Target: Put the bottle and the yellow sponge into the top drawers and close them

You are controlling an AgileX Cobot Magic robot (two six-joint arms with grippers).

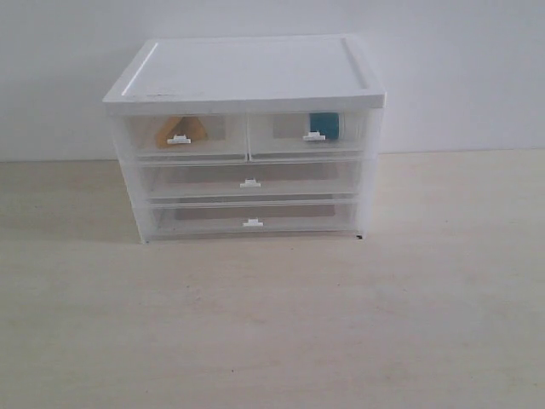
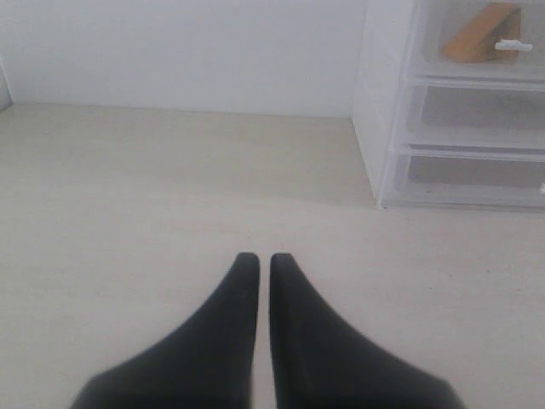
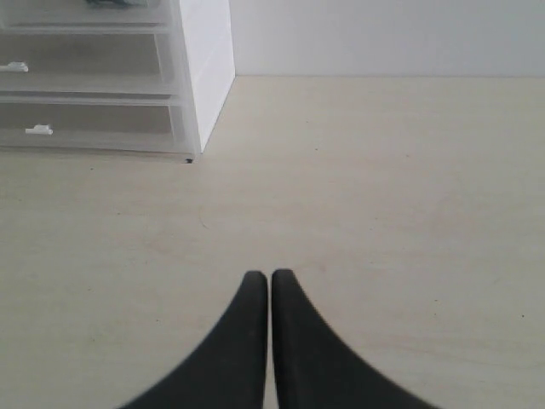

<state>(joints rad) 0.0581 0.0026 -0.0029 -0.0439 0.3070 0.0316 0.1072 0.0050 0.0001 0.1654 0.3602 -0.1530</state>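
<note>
Nearest to us in the two wrist views are the dark tapered left jaws and right jaws. Each pair is pressed together with nothing between, hanging over bare bench (image 1: 272,341).

The bench is pale, light-grained wood, matte and flat. At the back it meets a plain white wall (image 1: 443,68). A white-framed drawer unit (image 1: 247,72) stands on it toward the back, its flat lid level and its front squarely facing the exterior camera. We cannot tell whether its back touches the wall.

The bench lies bare in front of the unit and to both of its sides, and both pairs of jaws are well apart from it. The unit's front corners and side walls are the only edges near them.

The top drawers, left (image 1: 140,141) and right (image 1: 285,141), sit side by side under the lid, fronts flush with the frame and handle tabs in line. The two full-width drawers (image 1: 249,170) below are shut too.

The yellow sponge (image 1: 180,128) is inside the left top drawer, just behind its tab. It is tilted, its long axis slanting upward rather than lying flat.

The bottle (image 1: 324,124) is inside the right top drawer, behind its tab. Only its teal body shows through the plastic, and we cannot tell which way its cap points.
</note>
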